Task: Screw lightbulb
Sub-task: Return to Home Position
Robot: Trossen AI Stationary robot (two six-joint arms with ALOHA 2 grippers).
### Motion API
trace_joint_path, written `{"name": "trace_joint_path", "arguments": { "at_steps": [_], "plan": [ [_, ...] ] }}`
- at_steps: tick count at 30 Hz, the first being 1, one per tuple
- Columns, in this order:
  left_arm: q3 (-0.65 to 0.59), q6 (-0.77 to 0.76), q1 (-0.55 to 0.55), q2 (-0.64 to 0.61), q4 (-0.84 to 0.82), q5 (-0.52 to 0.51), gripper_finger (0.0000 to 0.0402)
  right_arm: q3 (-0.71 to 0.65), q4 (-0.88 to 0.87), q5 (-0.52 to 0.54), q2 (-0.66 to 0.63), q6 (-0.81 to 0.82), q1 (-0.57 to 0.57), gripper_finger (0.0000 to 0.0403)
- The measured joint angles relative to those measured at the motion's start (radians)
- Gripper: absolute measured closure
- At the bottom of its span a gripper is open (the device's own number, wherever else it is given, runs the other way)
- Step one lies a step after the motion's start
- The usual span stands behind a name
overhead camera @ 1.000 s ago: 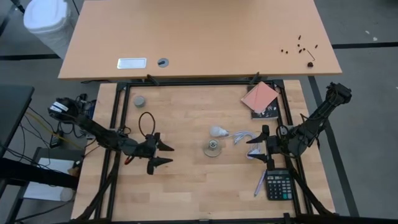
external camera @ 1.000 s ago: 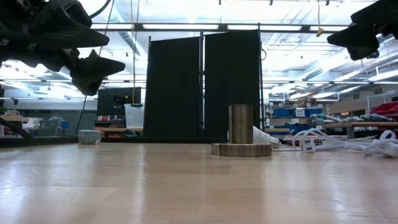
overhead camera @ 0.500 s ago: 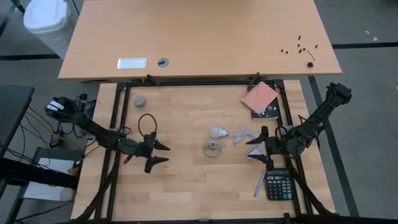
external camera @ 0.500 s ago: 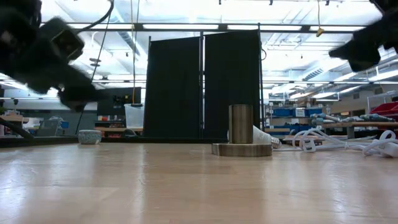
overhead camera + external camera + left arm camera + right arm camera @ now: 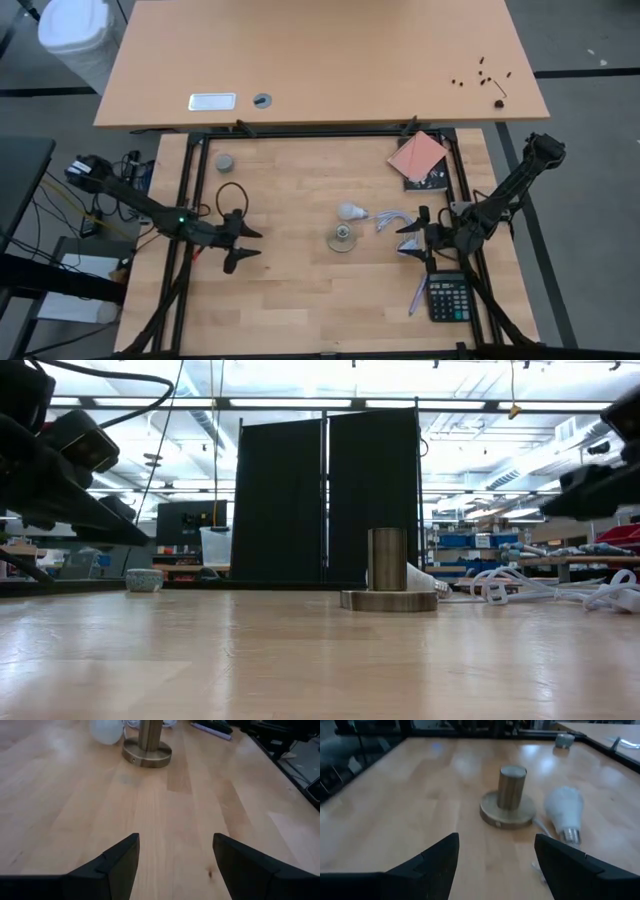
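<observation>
Wooden worktop holds the lightbulb. It lies on its side just beside the golden lamp, between both hands and nearer the right hand. The left hand and right hand are spread wide, holding nothing. To go home well, pull each arm back slowly and do not bump the lightbulb.

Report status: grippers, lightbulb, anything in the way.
Left gripper open, empty, left of lamp base. Right gripper open, empty, on its right. Lightbulb lying on its side beside base, not screwed in. White cord beside the bulb.
</observation>
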Motion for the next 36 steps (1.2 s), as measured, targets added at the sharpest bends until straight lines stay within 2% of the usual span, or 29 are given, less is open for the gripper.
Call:
{"name": "trace_joint_path", "arguments": {
  "at_steps": [7,12,17,21,27,36],
  "plan": [
    [0.000,-0.001,0.000,-0.157,-0.118,0.000,0.0144,-0.026,-0.113,-0.006,-0.016,0.001,0.000,0.0133],
    [0.000,-0.001,0.000,-0.251,-0.166,0.000,0.0144,-0.026,-0.113,-0.006,-0.018,0.001,0.000,0.0133],
    [0.000,-0.001,0.000,-0.389,-0.313,0.000,0.0144,-0.026,-0.115,-0.006,-0.039,0.001,0.000,0.0133],
    [0.000,-0.001,0.000,-0.481,-0.322,0.006,0.0144,-0.026,-0.114,-0.006,-0.075,0.000,-0.002,0.0132],
    [0.000,-0.001,0.000,-0.532,-0.313,0.010,0.0144,-0.026,-0.115,-0.007,-0.122,0.000,-0.031,0.0131],
    [0.000,-0.001,0.000,-0.533,-0.204,0.010,0.0145,-0.026,-0.113,-0.007,-0.305,0.000,-0.112,0.0132]
  ]
}}
